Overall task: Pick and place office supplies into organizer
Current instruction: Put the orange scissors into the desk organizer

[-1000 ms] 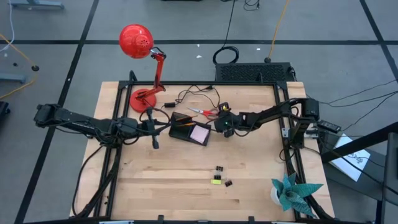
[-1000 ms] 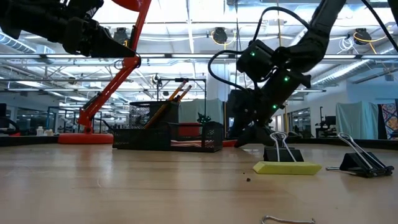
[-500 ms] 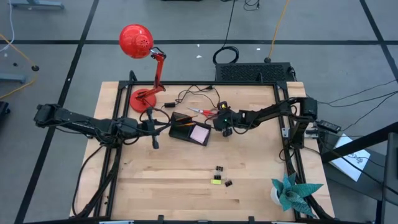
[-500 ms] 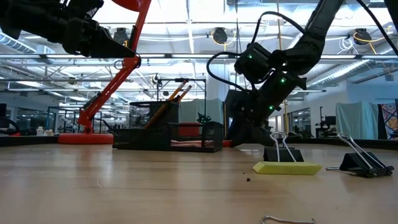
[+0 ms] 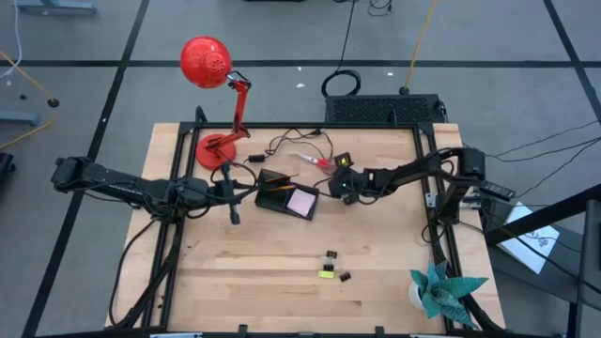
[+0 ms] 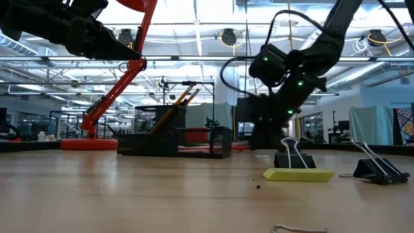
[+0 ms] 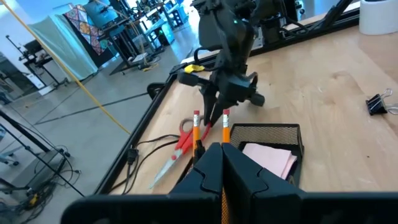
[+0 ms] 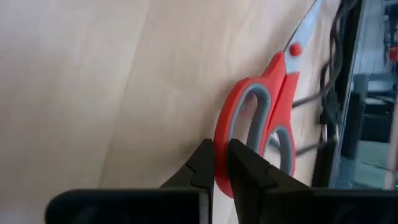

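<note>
The right claw (image 8: 219, 163) pinches the scissors (image 8: 261, 127) by one handle loop (rigid, probably blade-heavy; may swing); the left claw (image 7: 221, 163) waits closed above the organizer (image 7: 273, 134).

- High view: even, diffuse overhead light; the pale wooden worktop (image 5: 282, 244) is uniformly bright, and shadows beneath the arms and the red desk lamp (image 5: 208, 64) are short and soft.
- Low view: strongly backlit by rows of ceiling lights (image 6: 194, 19); the arms and the organizer (image 6: 174, 139) read as dark silhouettes. The nearest strip of worktop is out of focus; the binder clips (image 6: 294, 158) are sharp.
- Left wrist view: bright, daylight-toned; straight edges bow towards the margins, and the near fingers (image 7: 239, 180) are blurred.
- Right wrist view: warm and soft overall; the red-handled scissors (image 8: 264, 118) cast a narrow shadow, and the far edge is blurred.
</note>
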Motion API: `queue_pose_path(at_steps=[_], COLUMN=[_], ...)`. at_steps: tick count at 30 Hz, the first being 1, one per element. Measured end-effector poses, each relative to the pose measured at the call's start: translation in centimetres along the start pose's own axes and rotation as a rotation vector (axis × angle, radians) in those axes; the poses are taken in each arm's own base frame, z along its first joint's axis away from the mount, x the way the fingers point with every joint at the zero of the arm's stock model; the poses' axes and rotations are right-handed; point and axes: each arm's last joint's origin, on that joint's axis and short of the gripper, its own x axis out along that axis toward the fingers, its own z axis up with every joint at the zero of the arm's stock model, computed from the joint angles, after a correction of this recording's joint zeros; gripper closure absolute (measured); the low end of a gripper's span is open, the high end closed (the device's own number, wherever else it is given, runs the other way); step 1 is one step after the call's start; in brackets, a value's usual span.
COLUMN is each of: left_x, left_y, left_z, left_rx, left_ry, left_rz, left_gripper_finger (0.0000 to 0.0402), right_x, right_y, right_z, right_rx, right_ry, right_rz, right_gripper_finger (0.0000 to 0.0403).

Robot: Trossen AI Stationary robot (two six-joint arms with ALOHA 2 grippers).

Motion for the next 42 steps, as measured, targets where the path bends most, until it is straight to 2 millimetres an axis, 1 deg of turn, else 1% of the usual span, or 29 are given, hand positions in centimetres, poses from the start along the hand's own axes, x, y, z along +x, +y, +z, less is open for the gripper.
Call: queue_pose_path(at_steps=[7,12,16,18,21,27,31,35,38,42], left_x=[0.0,0.0,0.0,0.0,0.0,-0.1,-0.1,-0.3,-0.4,-0.3], left_y=[0.0,0.0,0.0,0.0,0.1,0.3,0.7,1.4,1.9,2.3], left_z=[0.0,0.0,0.0,0.1,0.3,1.0,2.4,4.4,5.9,7.7], left_rx=[-0.026,-0.043,-0.062,-0.073,-0.091,-0.082,-0.116,-0.155,-0.149,-0.138], left_ry=[0.000,0.000,-0.004,-0.007,-0.028,-0.098,-0.094,-0.004,0.044,0.087], left_rz=[0.000,0.000,0.001,0.002,0.007,0.027,0.024,0.002,-0.009,-0.043], left_gripper_finger=[0.0394,0.0394,0.0394,0.0394,0.0394,0.0394,0.0393,0.0387,0.0366,0.0320], right_x=[-3.2,-5.4,-6.5,-7.1,-8.0,-9.8,-11.1,-12.5,-13.5,-14.9], right_y=[-1.0,-1.3,-1.6,-2.0,-2.3,-3.3,-3.3,-2.8,-1.9,-0.7], right_z=[1.6,2.3,2.7,3.3,4.2,6.3,7.6,8.6,9.2,10.2], right_rx=[-0.020,-0.063,-0.104,-0.122,-0.194,-0.284,-0.366,-0.467,-0.594,-0.714], right_ry=[-0.064,-0.059,-0.009,0.009,0.048,0.068,0.050,0.070,0.077,0.065], right_rz=[-0.101,-0.188,-0.190,-0.194,-0.212,-0.310,-0.337,-0.391,-0.414,-0.465], right_gripper_finger=[0.0384,0.0384,0.0384,0.0384,0.0384,0.0384,0.0384,0.0384,0.0384,0.0384])
